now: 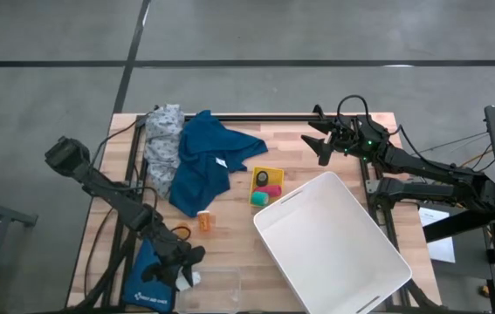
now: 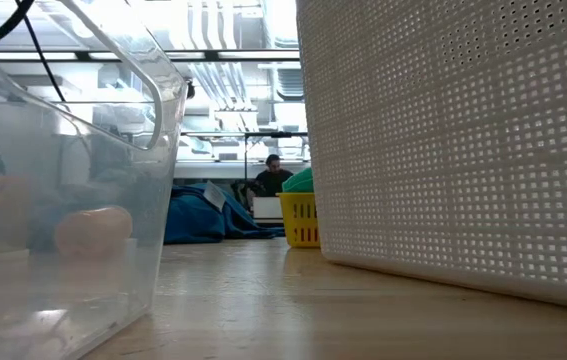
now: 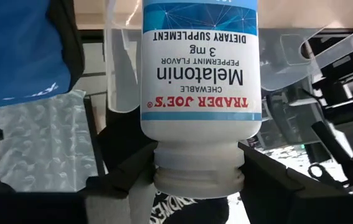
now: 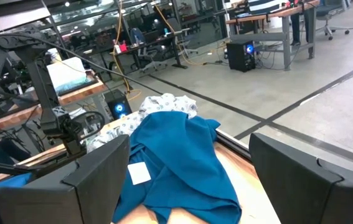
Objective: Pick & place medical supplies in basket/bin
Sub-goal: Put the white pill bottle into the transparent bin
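My left gripper [image 1: 183,267] is near the table's front left and is shut on a white supplement bottle [image 3: 200,68] with a blue and white label. The bottle is beside a clear plastic bin [image 1: 214,284]. An orange pill bottle [image 1: 206,222] lies on the wood. A blue cloth garment [image 1: 205,161] and a grey dotted cloth [image 1: 164,138] lie spread at the far left. Pink and teal rolls sit in a small yellow basket [image 1: 267,185]. My right gripper [image 1: 319,139] hangs open over the far right, its fingers toward the blue garment [image 4: 179,162]. My left gripper pinches the white bottle at its cap end [image 3: 198,180] between its two fingers [image 3: 123,171]. The bottle sticks straight out ahead of the fingers, base away from them. Whether it rests on anything, I cannot tell.
A large white perforated basket [image 1: 330,240] stands at the front right. A blue padded pouch [image 1: 147,283] lies at the front left under my left arm. In the low view the clear bin [image 2: 63,200] fills the left and the white basket [image 2: 443,150] the right. A person [image 2: 273,176] sits far behind.
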Robot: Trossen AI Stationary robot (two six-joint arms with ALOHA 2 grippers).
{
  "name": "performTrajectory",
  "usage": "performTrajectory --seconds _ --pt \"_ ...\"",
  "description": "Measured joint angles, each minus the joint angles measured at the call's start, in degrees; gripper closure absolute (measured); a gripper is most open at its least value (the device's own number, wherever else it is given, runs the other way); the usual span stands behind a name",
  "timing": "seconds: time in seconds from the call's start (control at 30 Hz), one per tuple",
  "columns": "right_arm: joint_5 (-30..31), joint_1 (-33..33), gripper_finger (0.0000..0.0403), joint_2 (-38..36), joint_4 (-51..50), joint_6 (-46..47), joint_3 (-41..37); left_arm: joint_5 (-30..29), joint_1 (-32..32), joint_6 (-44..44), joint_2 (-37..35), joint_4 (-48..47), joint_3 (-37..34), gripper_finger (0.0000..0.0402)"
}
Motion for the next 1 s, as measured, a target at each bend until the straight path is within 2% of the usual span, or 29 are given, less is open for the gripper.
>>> performTrajectory --seconds 0.5,0.77,1.0 --pt "0.0 0.0 0.0078 -0.04 -0.01 -0.01 0.0 -1.43 0.28 -1.43 2.04 -3.36 0.19 0.0207" --pt "0.0 -0.01 0.0078 -0.04 -0.15 0.0 0.0 2.18 0.88 -1.18 9.86 5.97 0.86 0.021" --pt "0.0 -0.01 0.0078 -0.04 -0.24 0.0 0.0 2.73 1.07 -0.88 11.44 6.25 0.92 0.0209"
